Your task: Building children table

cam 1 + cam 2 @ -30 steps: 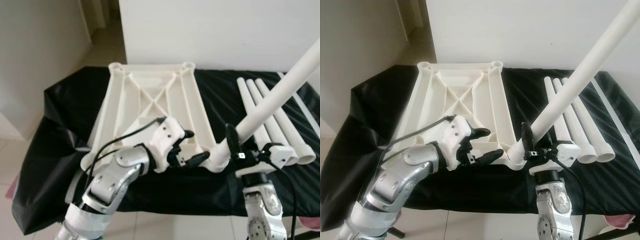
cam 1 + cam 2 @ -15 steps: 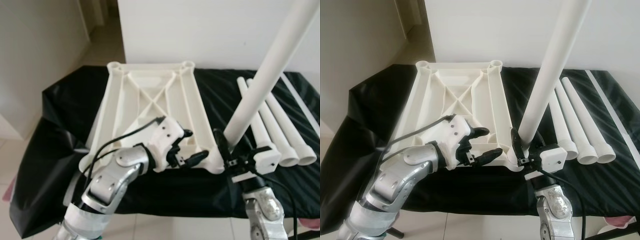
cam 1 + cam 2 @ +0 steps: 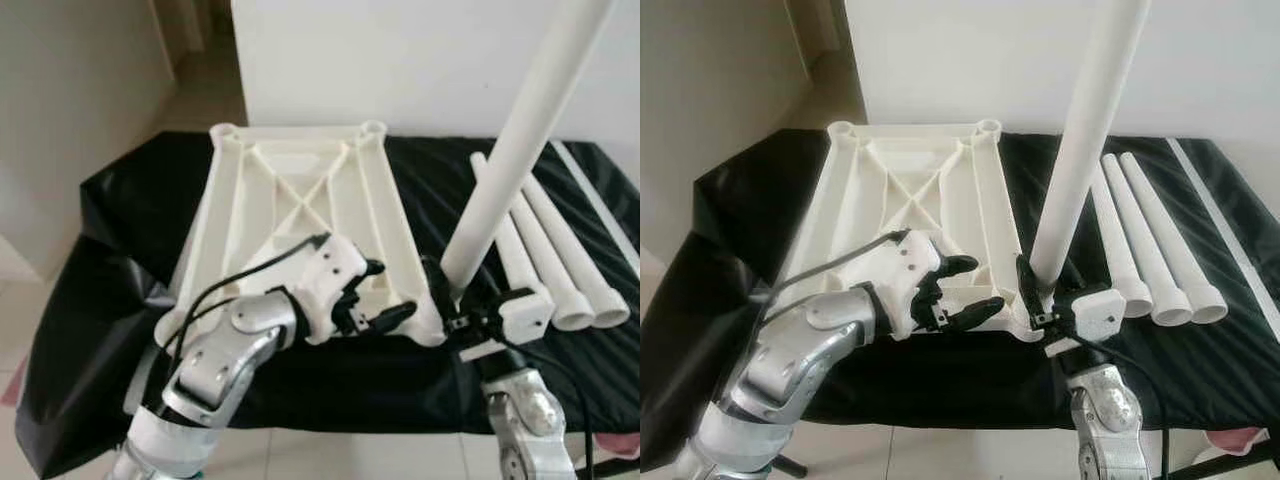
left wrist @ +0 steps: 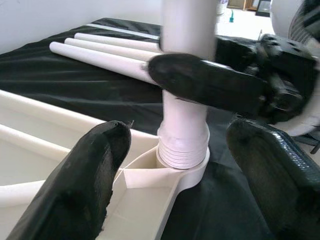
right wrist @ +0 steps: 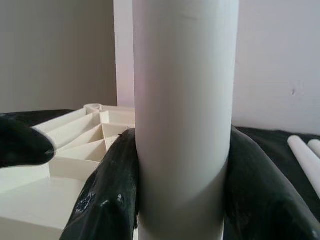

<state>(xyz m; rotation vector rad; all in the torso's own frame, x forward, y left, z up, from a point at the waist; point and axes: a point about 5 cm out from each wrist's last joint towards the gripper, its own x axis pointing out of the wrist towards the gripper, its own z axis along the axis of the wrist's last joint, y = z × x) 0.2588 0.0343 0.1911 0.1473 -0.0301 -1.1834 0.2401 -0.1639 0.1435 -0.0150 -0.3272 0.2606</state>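
Right gripper (image 3: 1040, 292) clamped on upright table leg (image 3: 1086, 140), threaded end seated in tabletop (image 3: 902, 195) corner socket. Left gripper (image 3: 970, 288) spread wide, just beside socket. No legible writing seen.

Robot body: two silver arms, each ending in a black two-fingered claw.
Left claw (image 3: 385, 293): white moulded wrist housing, black cable looping over it, rounded brushed-silver forearm segments. Right claw (image 3: 1032, 292): white boxy wrist block, black cable alongside, silver forearm with round joint cap; fingers (image 5: 107, 200) glossy black.
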